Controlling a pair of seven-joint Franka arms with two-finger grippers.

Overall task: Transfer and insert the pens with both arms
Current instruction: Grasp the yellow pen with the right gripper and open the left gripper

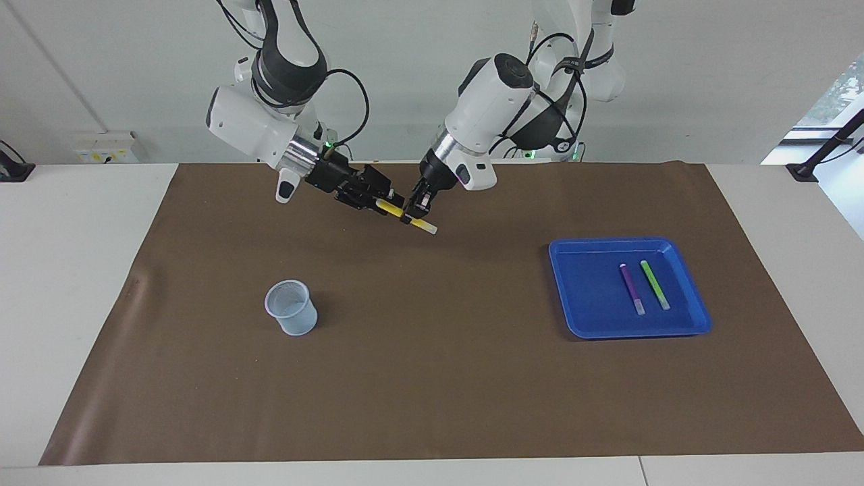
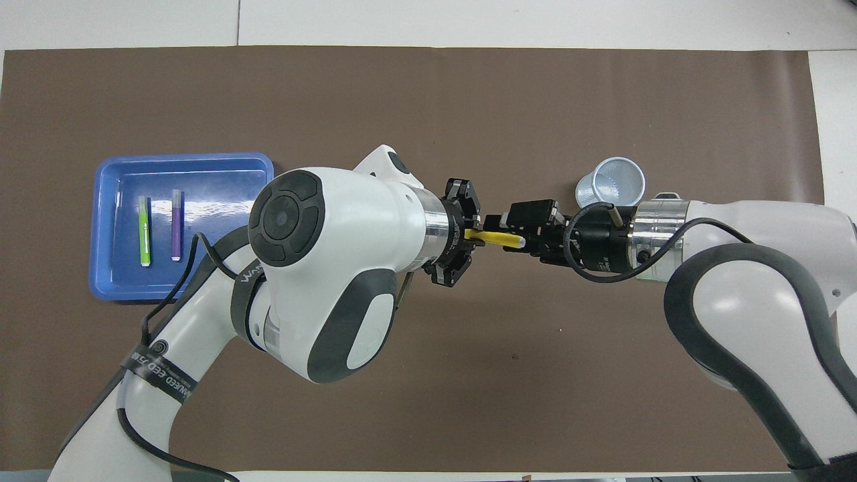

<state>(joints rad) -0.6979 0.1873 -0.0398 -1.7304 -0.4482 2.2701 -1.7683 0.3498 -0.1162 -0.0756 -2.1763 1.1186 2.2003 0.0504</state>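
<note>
The yellow pen point(image 1: 398, 212) is held in the air over the brown mat, tilted, with its pale cap end point(image 1: 429, 229) sticking out. My left gripper point(image 1: 413, 214) is shut on it close to the cap end. My right gripper point(image 1: 381, 202) is at the pen's yellow end, with that end between its jaws. In the overhead view the yellow pen point(image 2: 495, 237) bridges the left gripper point(image 2: 473, 235) and the right gripper point(image 2: 525, 239). The purple pen point(image 1: 632, 289) and the green pen point(image 1: 655, 284) lie side by side in the blue tray point(image 1: 580, 317).
A pale mesh cup point(image 1: 291, 308) stands upright on the brown mat point(image 1: 432, 391) toward the right arm's end of the table, farther from the robots than the grippers. The blue tray sits toward the left arm's end.
</note>
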